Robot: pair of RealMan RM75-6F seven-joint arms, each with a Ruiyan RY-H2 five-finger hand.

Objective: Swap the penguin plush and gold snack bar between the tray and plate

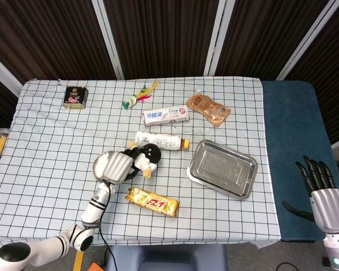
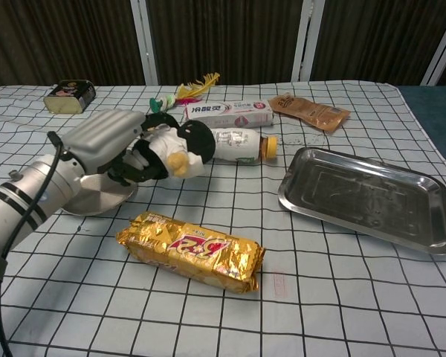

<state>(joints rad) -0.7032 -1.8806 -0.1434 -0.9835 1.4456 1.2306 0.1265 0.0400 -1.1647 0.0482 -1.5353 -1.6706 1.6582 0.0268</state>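
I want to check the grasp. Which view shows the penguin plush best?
The chest view: the penguin plush is large and side-on, lifted off the cloth in the left robot hand. The head view shows the plush small, from above, partly hidden by the hand.
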